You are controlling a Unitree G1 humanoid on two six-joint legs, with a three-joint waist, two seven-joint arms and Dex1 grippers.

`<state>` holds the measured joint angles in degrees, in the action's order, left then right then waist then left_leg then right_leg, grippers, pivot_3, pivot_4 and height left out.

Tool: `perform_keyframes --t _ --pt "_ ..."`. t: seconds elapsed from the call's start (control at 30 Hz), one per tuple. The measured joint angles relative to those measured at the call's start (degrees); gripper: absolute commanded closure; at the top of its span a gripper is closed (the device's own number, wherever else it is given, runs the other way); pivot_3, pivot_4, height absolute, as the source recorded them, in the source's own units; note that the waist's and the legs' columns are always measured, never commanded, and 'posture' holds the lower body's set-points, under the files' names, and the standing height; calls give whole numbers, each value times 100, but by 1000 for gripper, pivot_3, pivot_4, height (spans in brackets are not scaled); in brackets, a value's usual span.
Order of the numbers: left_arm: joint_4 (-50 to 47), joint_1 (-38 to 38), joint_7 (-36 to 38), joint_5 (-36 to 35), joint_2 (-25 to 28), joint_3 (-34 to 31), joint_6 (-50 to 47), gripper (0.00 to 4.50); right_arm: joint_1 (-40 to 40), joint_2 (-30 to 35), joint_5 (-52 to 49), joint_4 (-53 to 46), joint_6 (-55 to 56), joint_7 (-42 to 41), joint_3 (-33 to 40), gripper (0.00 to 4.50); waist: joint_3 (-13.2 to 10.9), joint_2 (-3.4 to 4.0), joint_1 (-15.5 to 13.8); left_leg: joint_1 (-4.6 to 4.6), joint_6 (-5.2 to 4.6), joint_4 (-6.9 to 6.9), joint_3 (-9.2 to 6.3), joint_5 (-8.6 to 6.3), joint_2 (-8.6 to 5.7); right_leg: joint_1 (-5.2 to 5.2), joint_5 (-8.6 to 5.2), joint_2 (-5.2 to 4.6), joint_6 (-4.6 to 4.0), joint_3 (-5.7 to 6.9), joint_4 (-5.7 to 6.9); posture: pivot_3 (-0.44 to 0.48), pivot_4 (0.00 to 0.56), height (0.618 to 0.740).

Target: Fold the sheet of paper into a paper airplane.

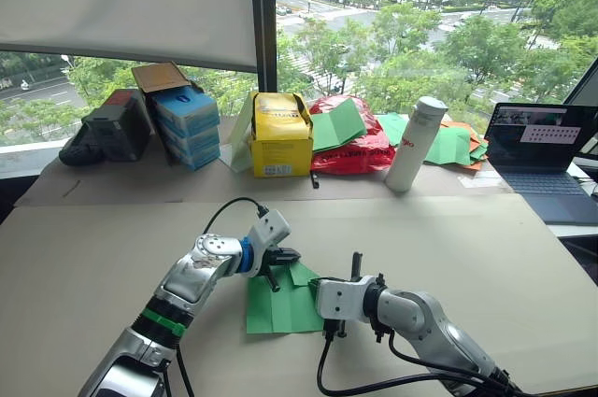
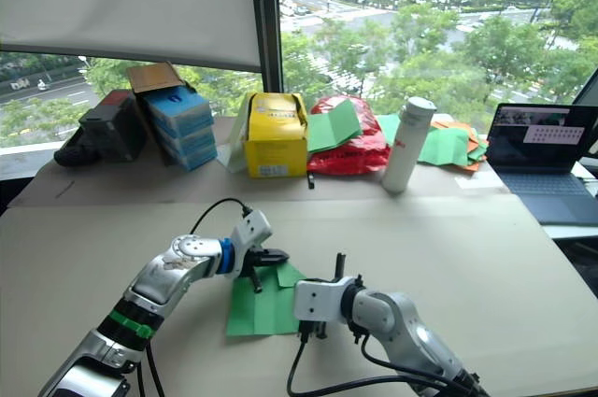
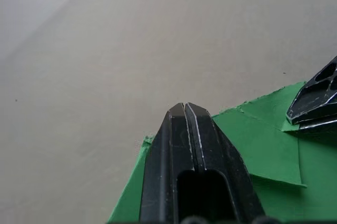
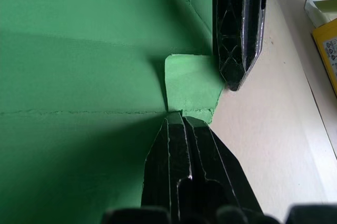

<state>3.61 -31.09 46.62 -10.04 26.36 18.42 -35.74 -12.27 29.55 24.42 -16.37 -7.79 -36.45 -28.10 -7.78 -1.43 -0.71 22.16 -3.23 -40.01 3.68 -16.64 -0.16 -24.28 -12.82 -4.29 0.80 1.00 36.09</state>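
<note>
We press the sheet of paper point(image 1: 280, 304) near the bench's point(image 1: 486, 257) front edge, the left gripper point(image 1: 283, 256) and right gripper point(image 4: 181, 116) both closed on nothing; thin and limp, it likely pinches best at a folded corner.

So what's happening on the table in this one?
A two-armed robot is working on a green sheet of paper lying on the tan table. Both grippers are shut, tips down on it: the left gripper at its far edge, the right gripper at its right side. A small corner flap is turned over between them. It is far from an airplane yet. Boxes, a red bag, a bottle and a laptop line the window side.
</note>
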Motion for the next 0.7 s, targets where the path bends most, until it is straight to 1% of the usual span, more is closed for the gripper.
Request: perform_keyframes --t 0.4,0.5,0.57,0.7 --pt "188 18 -15 330 -23 97 462 4500 15 -36 -4 0 -100 -48 21 4481 2 -1 -13 -17 -4 -2 0 -2 0 16 0 -3 1 1 4 0 150 740" --pt "212 19 -12 334 -37 89 471 4500 33 -79 -53 -7 -158 -43 96 3621 3 -2 -17 -19 -5 -3 0 -3 0 17 0 -3 1 0 6 0 150 740" --pt "213 25 -6 334 -37 81 479 4500 83 -168 -176 -83 -322 -62 258 2960 4 -2 -16 -19 -5 -3 0 -3 0 17 0 -3 1 -1 7 0 150 740" --pt "212 44 15 333 -39 37 481 4500 203 -695 -1293 -501 -1386 -456 849 2960 4 -2 -3 -18 -5 -3 -3 -3 3 16 1 -3 0 -6 9 0 150 740"
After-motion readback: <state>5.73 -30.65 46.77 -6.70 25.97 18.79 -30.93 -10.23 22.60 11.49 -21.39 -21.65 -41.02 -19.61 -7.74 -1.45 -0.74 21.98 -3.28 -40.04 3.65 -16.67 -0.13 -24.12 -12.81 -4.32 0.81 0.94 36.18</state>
